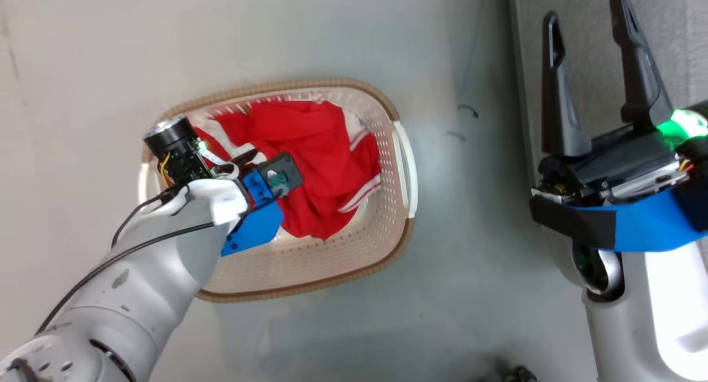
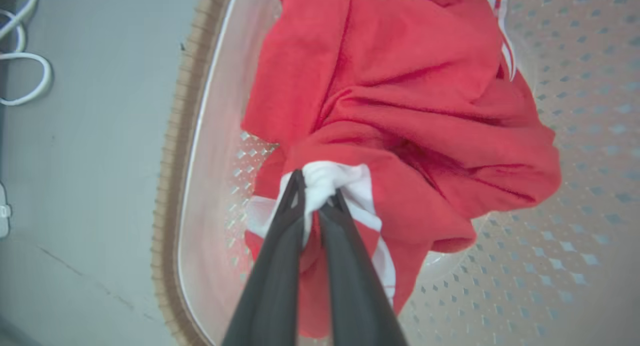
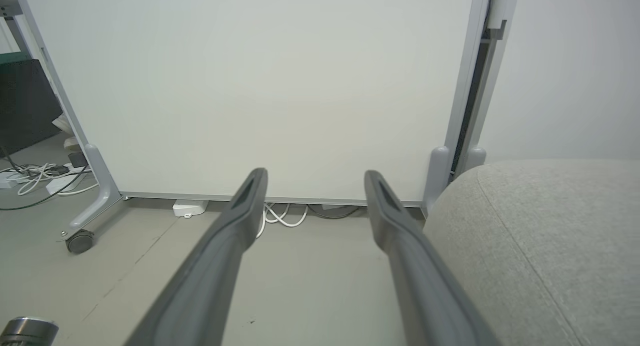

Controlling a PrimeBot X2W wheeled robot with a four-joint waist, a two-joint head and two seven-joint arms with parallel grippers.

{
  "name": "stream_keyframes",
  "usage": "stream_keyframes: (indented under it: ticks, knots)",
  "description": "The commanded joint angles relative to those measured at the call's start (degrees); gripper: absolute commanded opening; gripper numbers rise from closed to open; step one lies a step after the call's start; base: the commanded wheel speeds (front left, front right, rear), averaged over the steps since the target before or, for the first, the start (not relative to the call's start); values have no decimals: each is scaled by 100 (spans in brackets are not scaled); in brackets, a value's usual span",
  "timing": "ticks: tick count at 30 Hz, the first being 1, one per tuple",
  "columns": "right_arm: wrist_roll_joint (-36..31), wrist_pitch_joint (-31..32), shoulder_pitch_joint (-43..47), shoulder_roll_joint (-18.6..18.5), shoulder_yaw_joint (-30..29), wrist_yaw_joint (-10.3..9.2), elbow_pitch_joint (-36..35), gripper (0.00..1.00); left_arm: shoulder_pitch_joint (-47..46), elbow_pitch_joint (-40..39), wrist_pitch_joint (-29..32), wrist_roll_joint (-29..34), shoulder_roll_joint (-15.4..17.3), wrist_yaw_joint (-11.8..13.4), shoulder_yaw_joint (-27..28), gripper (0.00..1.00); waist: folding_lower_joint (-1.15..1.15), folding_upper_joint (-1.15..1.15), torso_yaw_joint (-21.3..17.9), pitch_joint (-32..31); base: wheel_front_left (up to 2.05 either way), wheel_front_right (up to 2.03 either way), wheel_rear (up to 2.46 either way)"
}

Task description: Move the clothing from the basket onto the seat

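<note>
Red clothing (image 1: pixel 310 161) with white stripe trim lies bunched in the cream basket (image 1: pixel 398 166) with a brown rim, on the grey floor. My left gripper (image 2: pixel 317 188) reaches down into the basket and is shut on a white-trimmed fold of the clothing (image 2: pixel 400 110). In the head view its fingers are hidden under the wrist. My right gripper (image 1: pixel 589 31) hangs open and empty at the right, over the edge of the light grey seat (image 1: pixel 680 45). In the right wrist view the gripper (image 3: pixel 315 178) points at a white panel, with the seat (image 3: pixel 540 236) at lower right.
A white rolling partition (image 3: pixel 260 85) on castors stands ahead of the right gripper, with white cables and a power strip (image 3: pixel 190 207) at its foot. More white cable (image 2: pixel 22 55) lies on the floor beside the basket. Open grey floor (image 1: pixel 470 271) separates basket and seat.
</note>
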Motion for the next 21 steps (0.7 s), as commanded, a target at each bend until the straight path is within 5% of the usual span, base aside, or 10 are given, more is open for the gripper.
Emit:
stream_keyframes:
  ticks: [1,21]
  knots:
    - [-31,-2,108,-22,-18,3,37,100,-79,-22,-159,-116,98,-6,78,0,0,0,126,-327,0,0,0]
    - [-154,-2,870,-21,-248,3,404,100,616,-375,-1264,-1349,25,127,718,0,0,0,532,-2063,0,0,0]
